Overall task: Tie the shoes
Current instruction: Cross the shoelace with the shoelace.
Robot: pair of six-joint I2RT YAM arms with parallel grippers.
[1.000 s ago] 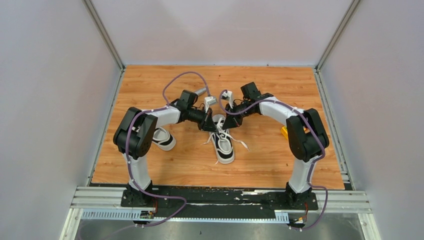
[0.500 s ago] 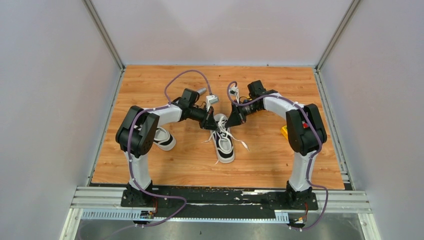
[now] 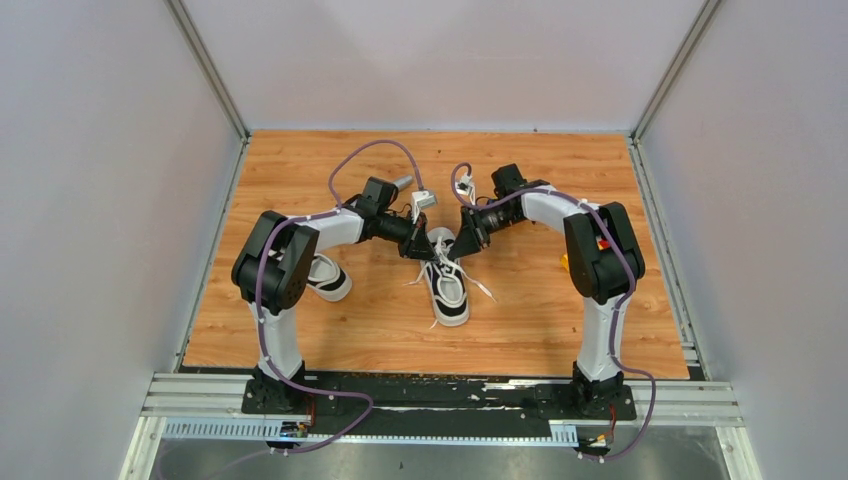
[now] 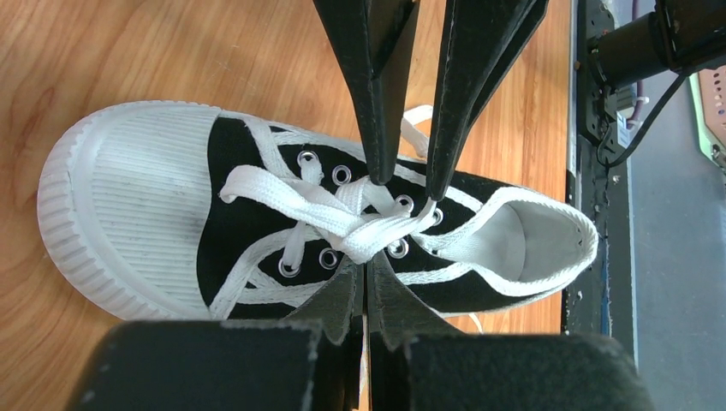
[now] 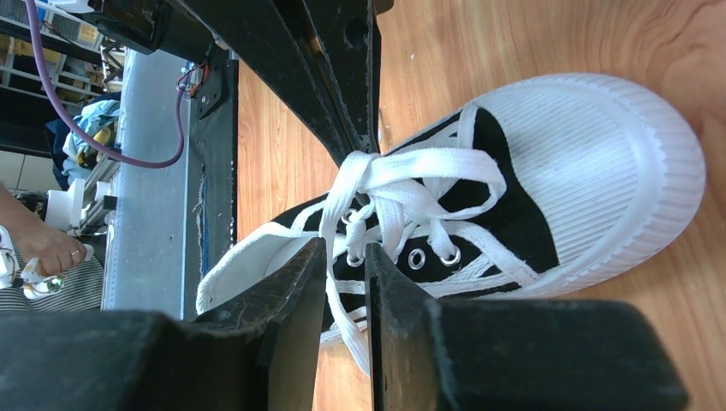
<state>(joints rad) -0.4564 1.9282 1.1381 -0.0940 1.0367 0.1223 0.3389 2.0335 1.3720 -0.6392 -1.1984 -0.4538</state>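
One black-and-white shoe [image 3: 450, 296] lies mid-table, toe toward the far edge. Its white laces [image 4: 342, 218] cross loosely over the eyelets. My left gripper [image 4: 368, 261] is shut on a bunch of lace at the crossing, on the shoe's left side. My right gripper [image 5: 347, 253] is opposite it, fingers slightly apart over the eyelets, with a lace strand running through the gap. In the top view the left gripper [image 3: 428, 253] and the right gripper [image 3: 462, 243] meet over the shoe's laces. The second shoe [image 3: 328, 278] lies under my left arm, partly hidden.
A small yellow object [image 3: 567, 262] lies on the wooden table [image 3: 330, 170] beside my right arm's elbow, mostly hidden. Grey walls close in the left, back and right. A black metal rail [image 3: 440, 395] runs along the near edge.
My right gripper has turned and opened slightly at the shoe's laces. My left gripper has stayed at the shoe, shifted only slightly.
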